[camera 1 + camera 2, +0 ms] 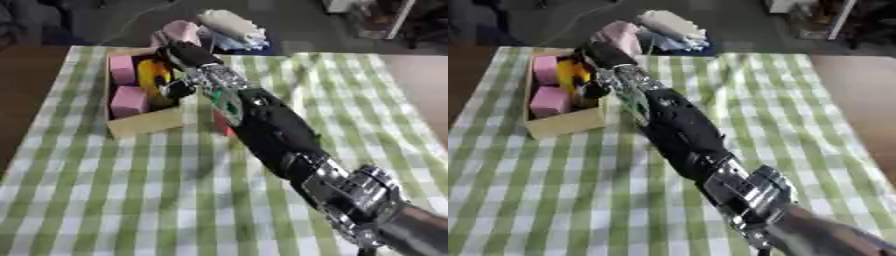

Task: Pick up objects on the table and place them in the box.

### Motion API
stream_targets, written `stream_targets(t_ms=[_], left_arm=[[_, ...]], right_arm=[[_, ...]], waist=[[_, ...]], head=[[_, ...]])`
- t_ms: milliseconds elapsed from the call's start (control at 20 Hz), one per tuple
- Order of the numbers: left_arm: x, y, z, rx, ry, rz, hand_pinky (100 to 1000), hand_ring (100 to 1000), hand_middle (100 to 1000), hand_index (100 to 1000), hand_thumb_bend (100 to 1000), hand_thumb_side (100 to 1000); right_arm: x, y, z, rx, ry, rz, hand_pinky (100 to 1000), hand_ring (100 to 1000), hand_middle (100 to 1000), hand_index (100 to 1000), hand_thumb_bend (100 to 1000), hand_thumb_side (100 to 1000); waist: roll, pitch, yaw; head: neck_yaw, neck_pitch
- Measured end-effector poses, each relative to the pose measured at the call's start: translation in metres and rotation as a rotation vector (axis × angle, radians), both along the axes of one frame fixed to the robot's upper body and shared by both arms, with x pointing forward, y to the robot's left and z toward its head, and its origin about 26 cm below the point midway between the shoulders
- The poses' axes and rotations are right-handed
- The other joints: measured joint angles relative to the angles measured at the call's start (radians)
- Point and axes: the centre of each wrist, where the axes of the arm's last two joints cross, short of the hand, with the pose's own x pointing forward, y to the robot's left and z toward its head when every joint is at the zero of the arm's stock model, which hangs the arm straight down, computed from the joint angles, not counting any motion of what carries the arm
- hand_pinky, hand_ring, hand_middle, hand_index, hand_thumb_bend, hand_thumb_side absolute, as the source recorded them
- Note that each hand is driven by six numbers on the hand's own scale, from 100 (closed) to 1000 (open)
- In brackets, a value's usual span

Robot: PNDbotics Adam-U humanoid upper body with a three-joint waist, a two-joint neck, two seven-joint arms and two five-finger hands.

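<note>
Box (144, 122) with yellow object (154, 75) under right robot hand (179, 60).

red thing (222, 125) mostly behind arm, right hand (182, 56) blurred — fingers unclear

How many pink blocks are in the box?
2. One pink block sits at the far end of the box, the other pink block nearer the front. The right hand reaches over the box with something yellow, so more may be hidden.

No text, label, brand, number or sign can be read anywhere here.
</note>
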Motion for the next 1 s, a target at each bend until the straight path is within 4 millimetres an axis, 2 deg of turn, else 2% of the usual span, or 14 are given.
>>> stream_targets(t_ms=[150,300,350,450,650,700,850,1000], left_arm=[[0.0,0.0,0.0,0.0,0.0,0.0,661,630,690,746,372,694],[0.0,0.0,0.0,0.0,0.0,0.001,661,630,690,746,373,694],[0.0,0.0,0.0,0.0,0.0,0.001,661,630,690,746,373,694],[0.0,0.0,0.0,0.0,0.0,0.003,661,630,690,746,374,695],[0.0,0.001,-0.001,0.001,0.001,0.013,662,630,690,746,373,696],[-0.001,0.002,-0.001,0.001,0.003,0.018,662,630,690,746,374,696],[-0.001,0.005,-0.002,0.005,0.004,0.033,661,630,690,746,374,697],[-0.002,0.008,-0.003,0.009,0.009,0.051,661,630,690,747,374,697]], right_arm=[[0.0,-0.002,0.001,-0.065,0.052,0.025,798,784,698,848,100,243],[0.001,-0.007,0.007,-0.125,0.118,0.052,826,822,750,879,100,445],[0.0,-0.009,0.01,-0.146,0.14,0.063,831,828,758,886,100,491],[0.0,-0.012,0.02,-0.191,0.178,0.085,839,836,769,891,100,524],[-0.004,-0.022,0.051,-0.252,0.193,0.121,850,845,779,896,100,408],[-0.006,-0.024,0.06,-0.262,0.185,0.128,850,845,779,898,100,403],[-0.014,-0.032,0.08,-0.286,0.165,0.152,852,848,790,914,100,447],[-0.021,-0.042,0.085,-0.301,0.185,0.17,855,856,815,935,100,524]], waist=[[0.0,0.0,-0.007],[0.0,0.0,-0.013],[0.0,0.0,-0.016],[0.0,0.0,-0.024],[-0.002,0.0,-0.047],[-0.003,-0.001,-0.052],[-0.004,-0.001,-0.071],[-0.004,-0.001,-0.09]], head=[[0.001,0.0],[0.005,0.0],[0.006,0.0],[0.013,0.0],[0.03,0.0],[0.033,0.0],[0.046,-0.001],[0.059,-0.001]])
